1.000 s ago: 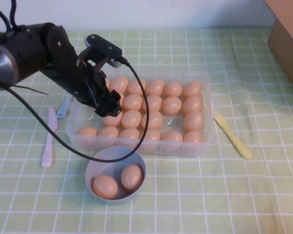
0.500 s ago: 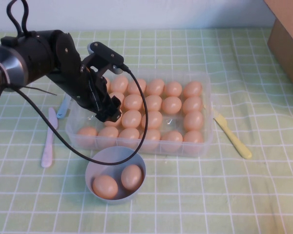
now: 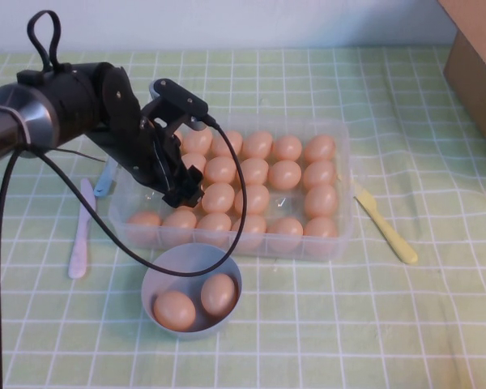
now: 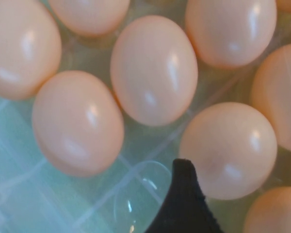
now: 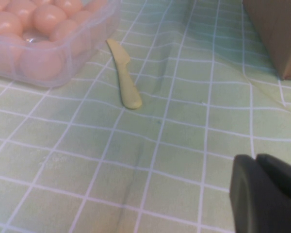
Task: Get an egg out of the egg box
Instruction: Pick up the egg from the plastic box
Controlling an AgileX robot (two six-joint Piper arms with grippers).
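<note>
The egg box (image 3: 338, 174) is a shallow clear plastic tray with rounded corners at the centre of the green checked cloth (image 3: 324, 324), filled with rows of smooth peach-orange eggs; bare hollows show at its 9 o'clock end, under the arm, and one among the eggs right of centre. The left gripper (image 3: 181, 193) hangs low over that end, tips down among the eggs, and the egg (image 3: 218, 197) lies just at its 3 o'clock side in the middle row. In the left wrist view one dark fingertip (image 4: 182, 204) sits in an empty clear hollow beside an egg (image 4: 228, 149); whether the fingers are spread or pressed together cannot be told. At 9 o'clock of the box a pale pink knife (image 3: 81, 231) and a light blue one (image 3: 106, 177) lie on the cloth. At 6 o'clock, just beside the box wall, a grey-blue bowl (image 3: 164, 268) holds two eggs. At 3 o'clock a yellow knife (image 3: 385, 226) lies with its tip at the wall, with open cloth beyond it up to a brown cardboard box (image 3: 474, 61) at 1 o'clock. The right gripper (image 5: 266, 191) hovers near that open cloth, its fingers pressed together on nothing.
</note>
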